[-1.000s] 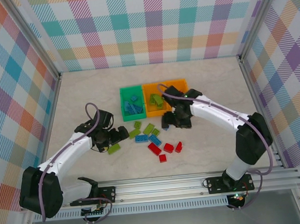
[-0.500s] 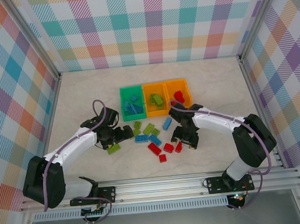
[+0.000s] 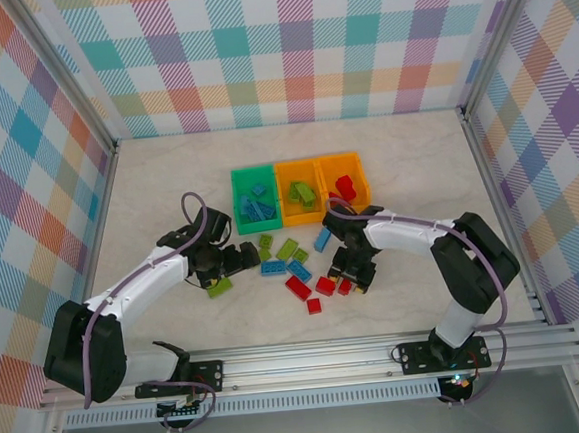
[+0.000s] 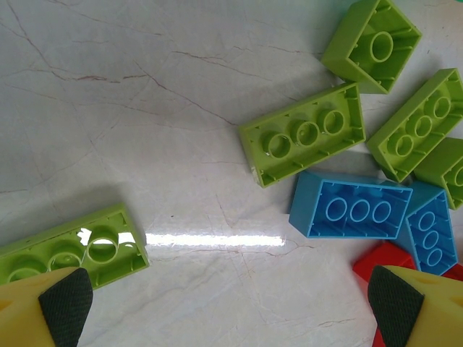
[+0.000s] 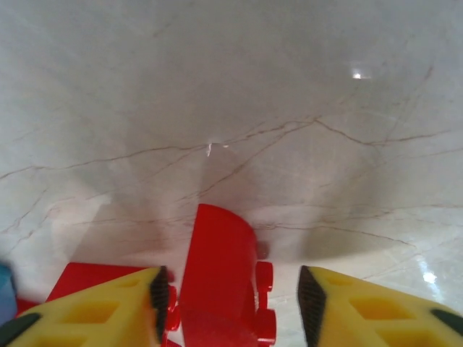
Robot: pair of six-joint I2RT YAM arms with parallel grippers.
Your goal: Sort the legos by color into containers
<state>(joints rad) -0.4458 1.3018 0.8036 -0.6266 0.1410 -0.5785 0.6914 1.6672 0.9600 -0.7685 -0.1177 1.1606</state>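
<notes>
Red lego (image 5: 217, 289) was straddled by the parted right hand (image 5: 235, 296), not yet clamped; the left hand (image 4: 230, 300) was spread wide.

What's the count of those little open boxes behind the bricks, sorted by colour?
Green bin: 1
Orange bins: 2
Total: 3

R end effector (image 3: 352, 275) at red lego (image 3: 346, 287).
</notes>
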